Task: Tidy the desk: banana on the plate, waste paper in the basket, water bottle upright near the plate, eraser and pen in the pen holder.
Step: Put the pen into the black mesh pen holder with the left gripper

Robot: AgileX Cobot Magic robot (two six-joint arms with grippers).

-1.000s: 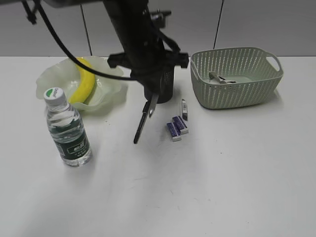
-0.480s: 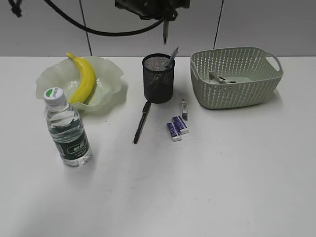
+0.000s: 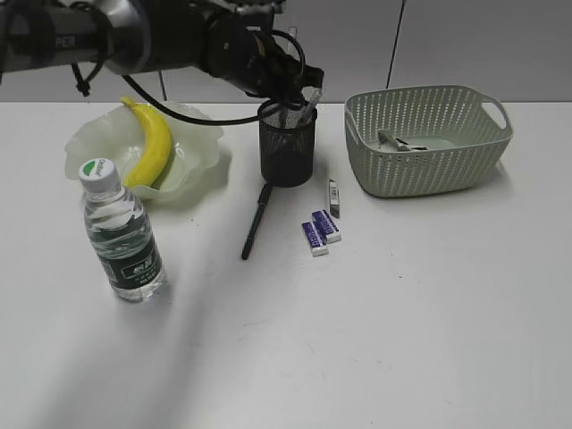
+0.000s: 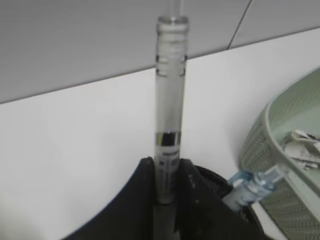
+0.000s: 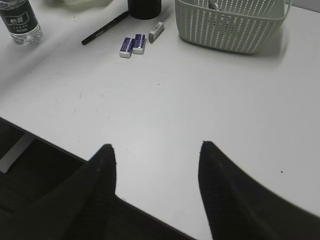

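Observation:
My left gripper [image 3: 288, 96] hangs over the mouth of the black mesh pen holder [image 3: 288, 152]. In the left wrist view it [image 4: 167, 175] is shut on a clear pen [image 4: 169, 100] that stands upright between the jaws. Another pen with a blue clip [image 4: 255, 186] leans inside the holder. A black pen [image 3: 256, 221] and two blue-and-white erasers [image 3: 320, 231] lie on the desk [image 3: 402, 313]. The banana [image 3: 154, 147] lies in the plate [image 3: 201, 165]. The water bottle [image 3: 121, 232] stands upright. Waste paper [image 3: 398, 141] lies in the basket [image 3: 427, 170]. My right gripper [image 5: 157, 150] is open and empty.
A small grey eraser-like block [image 3: 333, 197] lies between holder and basket. The right wrist view shows the desk's front edge [image 5: 60, 150] under the right gripper, with the bottle [image 5: 19, 20], black pen [image 5: 105, 28], erasers [image 5: 132, 45] and basket [image 5: 230, 27] far off.
The left arm lifted from in front of the holder, was high above it half a second ago, and now reaches in from the left with the clear pen at the holder's mouth.

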